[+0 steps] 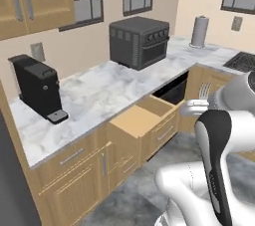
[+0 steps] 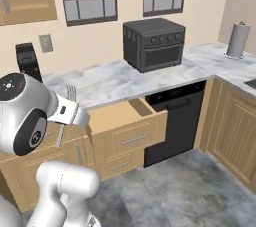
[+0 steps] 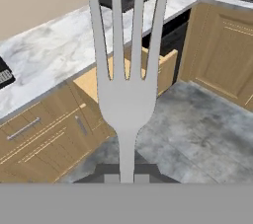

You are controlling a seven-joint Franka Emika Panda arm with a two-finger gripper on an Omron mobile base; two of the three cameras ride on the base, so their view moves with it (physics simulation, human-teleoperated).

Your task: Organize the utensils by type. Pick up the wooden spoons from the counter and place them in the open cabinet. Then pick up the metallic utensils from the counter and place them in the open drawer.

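A corner kitchen with pale walls and dark-framed windows runs round a marbled white-and-grey surface (image 1: 99,93), on which stand a black coffee machine (image 1: 39,90), a dark toaster oven (image 1: 139,42) and, farther along, a paper towel roll (image 1: 199,31). Below the surface, beside a black dishwasher front (image 2: 175,121), the open drawer (image 2: 117,116) is pulled out, its plain tan inside showing nothing in it as far as can be seen. The gripper (image 3: 126,177) is held up off the surface and out in front of the cabinets, and its jaws are closed narrowly on the handle of the fork (image 3: 126,90), the silver-grey metal utensil of the task. In the hand view the fork's long axis runs straight away from the jaws, tines outermost, and in both base views it stands roughly upright with the tines pointing up (image 1: 204,90). No wooden spoons can be made out on the surface, so the spoon half of the job appears done and this looks like the carry of the metal utensil. The relation that matters is that the drawer lies below and ahead of the fork, toward the cabinets; the hand view looks past the tines at its open corner. The fork probably needs lowering and tipping toward level so it lies along the shallow box rather than dropping in end-on.
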